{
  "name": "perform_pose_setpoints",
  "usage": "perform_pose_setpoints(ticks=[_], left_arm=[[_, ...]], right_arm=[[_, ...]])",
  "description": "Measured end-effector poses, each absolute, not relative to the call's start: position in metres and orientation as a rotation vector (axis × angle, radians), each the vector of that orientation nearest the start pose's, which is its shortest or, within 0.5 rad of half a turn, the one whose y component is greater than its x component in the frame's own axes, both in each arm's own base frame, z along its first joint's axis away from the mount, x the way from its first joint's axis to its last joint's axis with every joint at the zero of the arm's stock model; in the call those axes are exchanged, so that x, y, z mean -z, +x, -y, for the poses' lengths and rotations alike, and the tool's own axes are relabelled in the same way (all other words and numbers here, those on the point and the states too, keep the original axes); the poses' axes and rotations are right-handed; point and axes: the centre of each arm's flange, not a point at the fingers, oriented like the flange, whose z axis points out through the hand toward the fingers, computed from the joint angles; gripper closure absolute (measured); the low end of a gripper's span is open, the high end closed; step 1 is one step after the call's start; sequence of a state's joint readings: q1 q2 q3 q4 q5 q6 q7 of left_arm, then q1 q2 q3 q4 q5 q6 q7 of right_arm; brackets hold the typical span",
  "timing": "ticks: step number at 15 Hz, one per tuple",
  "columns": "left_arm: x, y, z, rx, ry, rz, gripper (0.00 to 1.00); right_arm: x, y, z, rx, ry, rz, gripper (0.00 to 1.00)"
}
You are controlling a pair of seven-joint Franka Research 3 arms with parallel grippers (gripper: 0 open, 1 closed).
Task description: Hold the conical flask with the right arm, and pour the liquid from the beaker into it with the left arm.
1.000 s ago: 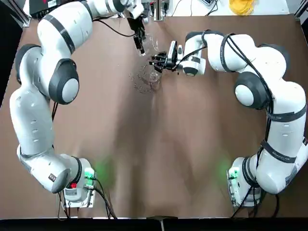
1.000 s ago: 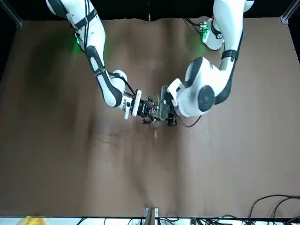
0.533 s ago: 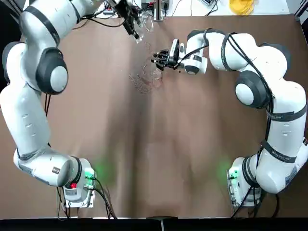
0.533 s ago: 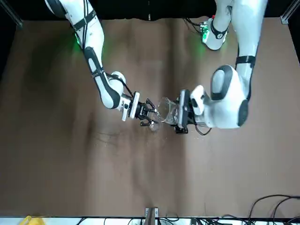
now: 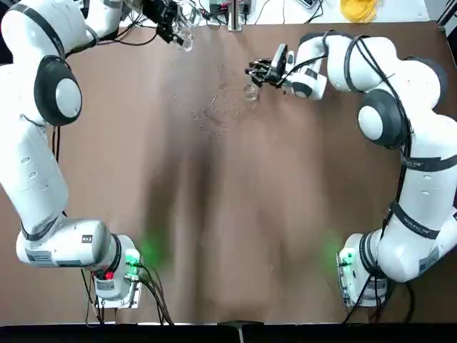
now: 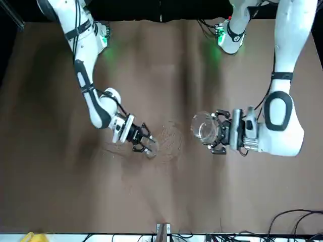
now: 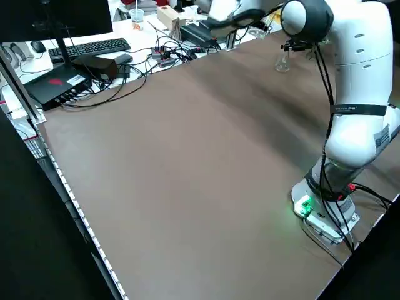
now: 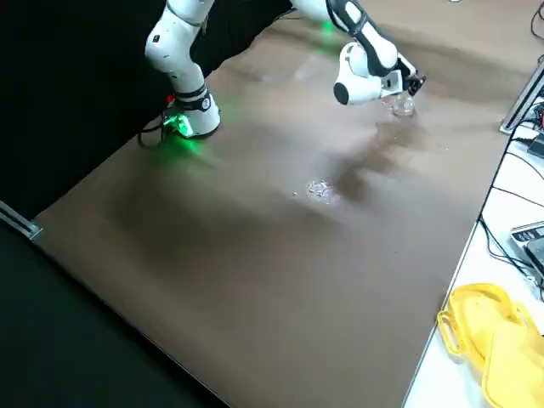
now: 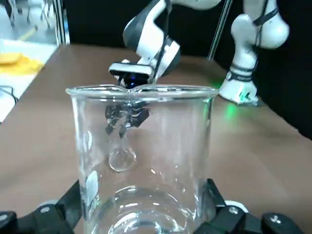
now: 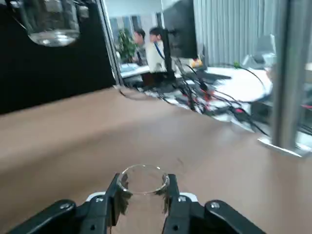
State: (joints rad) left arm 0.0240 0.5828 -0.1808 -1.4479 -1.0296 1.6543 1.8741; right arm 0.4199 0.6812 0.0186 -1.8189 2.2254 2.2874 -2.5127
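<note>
Between the left jaws (image 9: 141, 207) stands the beaker (image 9: 141, 161).

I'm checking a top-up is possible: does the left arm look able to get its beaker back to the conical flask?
Probably yes: the clear glass beaker is in the left gripper's fingers, and nothing seems to stand between it and the small clear conical flask.

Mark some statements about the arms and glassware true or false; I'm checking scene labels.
1. The left gripper holds the beaker. True.
2. The right gripper holds nothing. False: the conical flask is between its fingers.
3. The flask's neck is inside the beaker. False: they are apart.
4. Droplets lie on the table. True.
5. The yellow item is beneath the flask. False: it lies off to the side, on a white surface.
</note>
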Motion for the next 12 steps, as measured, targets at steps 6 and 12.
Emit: perform_pose_setpoints(ticks=[6, 12], left_arm=[[-0.28, 0.666, 0.086, -0.919, 1.227, 1.477, 0.02], [-0.209, 0.655, 0.031, -1.033, 1.16, 1.458, 0.02]], right_arm=[[-0.164, 0.598, -0.195, 1.362, -1.785, 1.066, 0.61], [-0.175, 0.59, -0.072, 1.299, -1.771, 1.193, 0.61]])
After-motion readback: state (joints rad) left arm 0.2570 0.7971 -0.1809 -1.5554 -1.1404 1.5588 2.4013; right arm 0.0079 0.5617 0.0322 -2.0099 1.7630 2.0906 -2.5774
